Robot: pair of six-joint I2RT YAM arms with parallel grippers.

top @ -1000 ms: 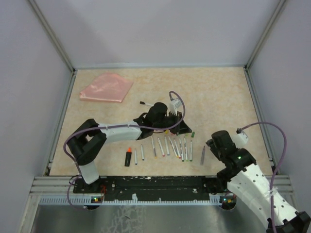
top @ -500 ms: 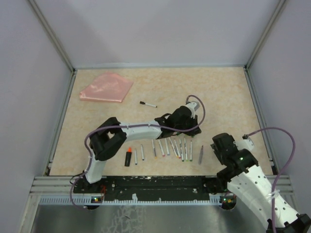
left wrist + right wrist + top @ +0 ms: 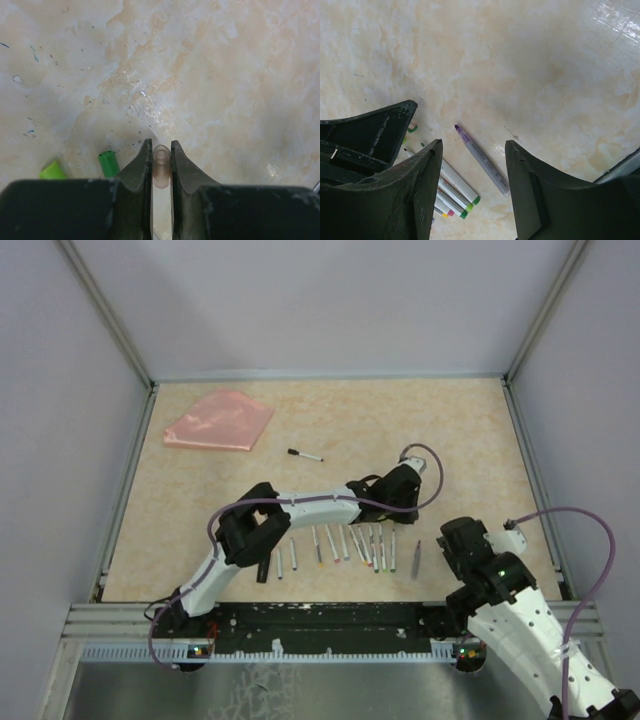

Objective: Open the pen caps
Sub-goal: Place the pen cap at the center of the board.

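Observation:
My left gripper [image 3: 160,145] is shut on a small, pale, translucent pen cap [image 3: 161,159] held just above the table. Two green pen caps [image 3: 108,162] lie loose to its left. In the top view the left gripper [image 3: 398,498] reaches over the right end of a row of thin pens [image 3: 345,543]. My right gripper [image 3: 474,144] stands open above an uncapped purple pen [image 3: 482,160], which lies apart from the row [image 3: 415,558]. From above, the right gripper [image 3: 452,540] sits just right of that pen.
A pink flat pouch [image 3: 220,420] lies at the back left. A lone black-tipped pen [image 3: 305,454] rests mid-table. An orange highlighter [image 3: 263,567] is partly under the left arm's elbow. The grey enclosure walls [image 3: 110,420] close in the table's sides.
The left arm has moved slightly right and down with the cap still in its jaws. The right gripper has drawn slightly nearer to the table's front edge.

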